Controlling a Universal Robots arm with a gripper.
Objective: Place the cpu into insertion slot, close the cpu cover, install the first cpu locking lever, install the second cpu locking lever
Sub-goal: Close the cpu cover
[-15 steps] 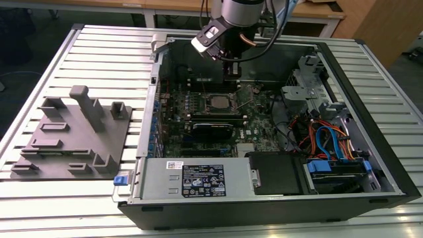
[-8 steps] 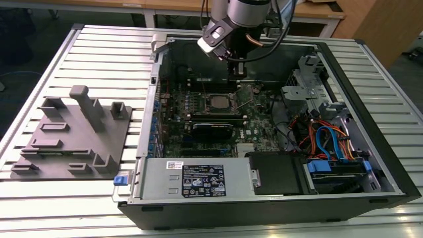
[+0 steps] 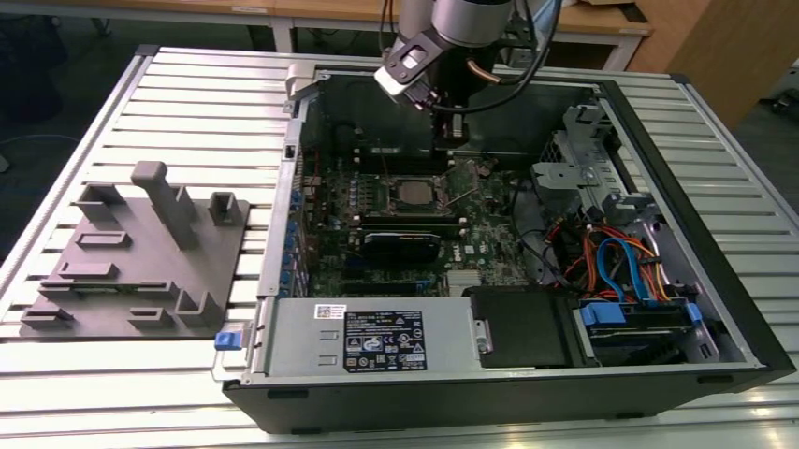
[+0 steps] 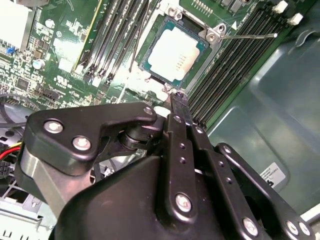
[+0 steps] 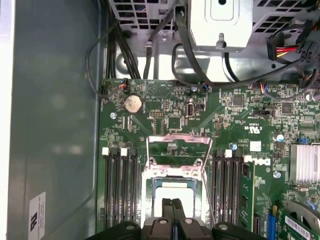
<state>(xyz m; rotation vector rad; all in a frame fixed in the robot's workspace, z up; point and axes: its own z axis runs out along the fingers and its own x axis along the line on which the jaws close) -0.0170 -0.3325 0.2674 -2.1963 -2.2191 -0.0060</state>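
In the exterior view the arm comes down from the upper middle of the frame into an open computer case (image 3: 500,412) lying on a slatted surface (image 3: 187,94). Its hand (image 3: 443,140) hangs low over the green board, just behind the insertion slot (image 3: 413,191) near the frame's centre. A grey fixture plate (image 3: 125,271) sits well apart at the exterior view's left. From this angle I cannot make out how the fingers stand. In the second wrist view the cpu (image 4: 175,54) lies flat inside the slot, its dull silver top fully exposed, with rows of black memory slots (image 4: 232,55) on either side. The hand's two black fingers (image 4: 177,120) are pressed together with nothing between them, and their tip sits just beside one edge of the slot; whether it touches, I cannot tell. A thin wire lever (image 4: 247,36) sticks out from a corner of the slot across the memory slots, and to my eye it looks unlatched. In the first wrist view the cpu cover (image 5: 178,135) stands tipped up on the side of the slot away from the hand, with green board showing through its window, so it is open. As I judge it, the chip has been placed; the cover has not yet been closed, and neither locking lever has been latched down.
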